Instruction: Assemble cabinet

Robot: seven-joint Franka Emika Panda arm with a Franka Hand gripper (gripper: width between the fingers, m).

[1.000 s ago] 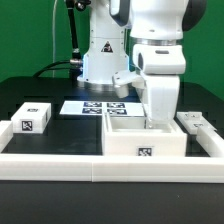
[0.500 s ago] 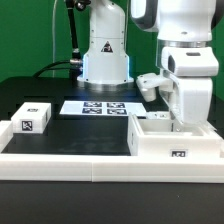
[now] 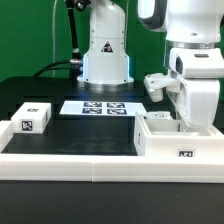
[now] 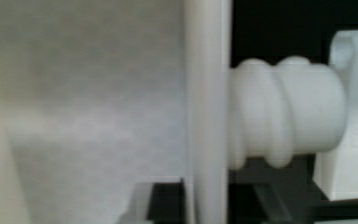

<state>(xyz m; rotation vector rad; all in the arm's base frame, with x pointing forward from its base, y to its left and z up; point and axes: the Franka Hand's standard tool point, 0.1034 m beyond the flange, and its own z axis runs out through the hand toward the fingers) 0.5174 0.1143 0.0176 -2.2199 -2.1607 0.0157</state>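
Note:
The cabinet's big white open box [image 3: 180, 148], with a small marker tag on its front wall, stands at the exterior view's right, against the long front rail. My gripper [image 3: 190, 118] reaches down into it from above, and its fingertips are hidden behind the box walls. In the wrist view a thin white box wall [image 4: 202, 100] runs between the dark jaws of the gripper [image 4: 202, 205], which are closed on it. A smaller white tagged panel piece [image 3: 33, 117] lies at the exterior view's left, far from the gripper.
The marker board [image 3: 100, 107] lies flat in front of the robot base [image 3: 105, 60]. A long low white rail [image 3: 65, 165] runs along the table's front. A white ribbed rounded part [image 4: 282, 120] shows beside the wall in the wrist view.
The gripper and the box have moved together toward the exterior view's right, most of it in the first half second. The small tagged piece at the left has not moved.

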